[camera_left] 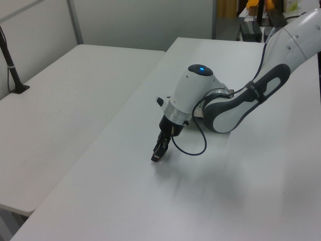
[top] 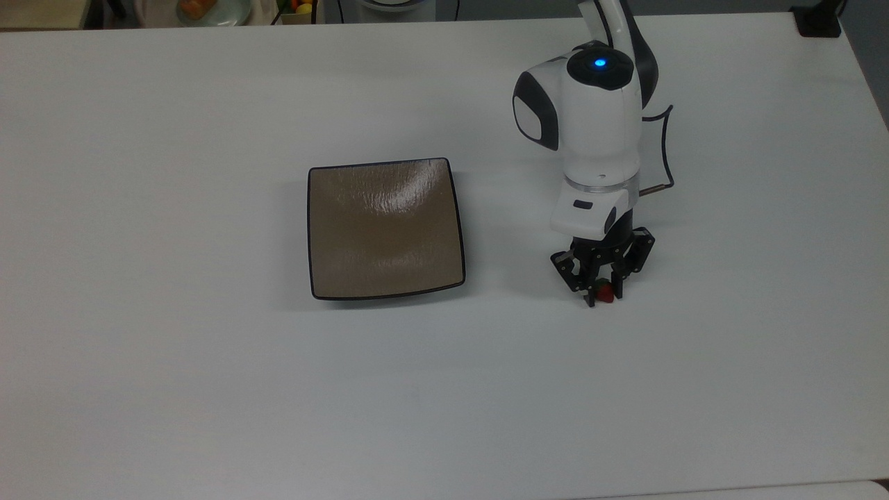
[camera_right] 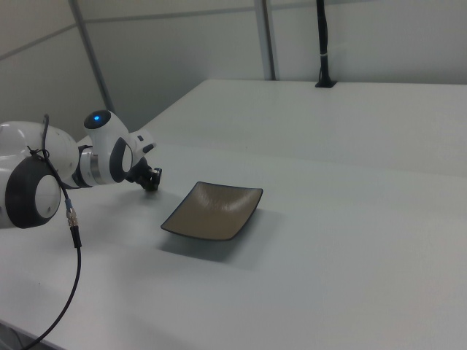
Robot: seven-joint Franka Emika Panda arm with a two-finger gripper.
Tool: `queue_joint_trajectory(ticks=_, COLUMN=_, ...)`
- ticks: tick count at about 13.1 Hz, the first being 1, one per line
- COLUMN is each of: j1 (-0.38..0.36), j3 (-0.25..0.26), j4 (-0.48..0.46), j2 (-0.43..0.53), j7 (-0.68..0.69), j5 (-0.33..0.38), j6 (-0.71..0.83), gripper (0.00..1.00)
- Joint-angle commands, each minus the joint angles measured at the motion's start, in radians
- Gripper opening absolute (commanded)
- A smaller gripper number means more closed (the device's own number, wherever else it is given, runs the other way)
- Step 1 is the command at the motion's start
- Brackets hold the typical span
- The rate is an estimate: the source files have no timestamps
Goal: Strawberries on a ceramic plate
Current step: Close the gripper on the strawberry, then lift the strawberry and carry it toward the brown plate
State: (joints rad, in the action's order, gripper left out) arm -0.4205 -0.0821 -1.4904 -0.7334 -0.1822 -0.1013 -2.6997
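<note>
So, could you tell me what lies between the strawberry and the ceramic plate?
Nothing: in the top view, only bare white table separates the strawberry, pinched in the gripper, from the ceramic plate.

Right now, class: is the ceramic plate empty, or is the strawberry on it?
Empty. The ceramic plate shows only bare glaze; the strawberry sits between the gripper fingers, on the table.

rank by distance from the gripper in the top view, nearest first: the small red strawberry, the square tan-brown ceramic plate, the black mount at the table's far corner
From the gripper:
1. Small red strawberry, between the fingers.
2. Square tan-brown ceramic plate, toward the top view's left.
3. Black mount, at the top view's upper right corner of the table.
</note>
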Motion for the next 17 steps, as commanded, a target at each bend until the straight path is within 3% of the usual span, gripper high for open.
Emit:
queue_joint_trajectory(ticks=1, j1=-0.004, j3=0.005, j4=0.007, j2=0.005, j7=-0.022, j5=-0.021, j6=0.003, gripper=0.27)
queue_joint_trajectory(ticks=5, j1=0.002, j3=0.005, j4=-0.005, j2=0.071, j7=-0.023, j5=-0.017, j6=0.085, gripper=0.26)
queue_joint_trajectory(ticks=12, j1=0.041, j3=0.004, j4=-0.014, j2=0.331, j7=-0.037, j5=0.006, j6=0.547, gripper=0.27)
queue_joint_trajectory(ticks=17, j1=0.104, j3=0.007, j4=-0.06, j2=0.498, j7=0.048, j5=0.086, j6=0.716, gripper=0.29)
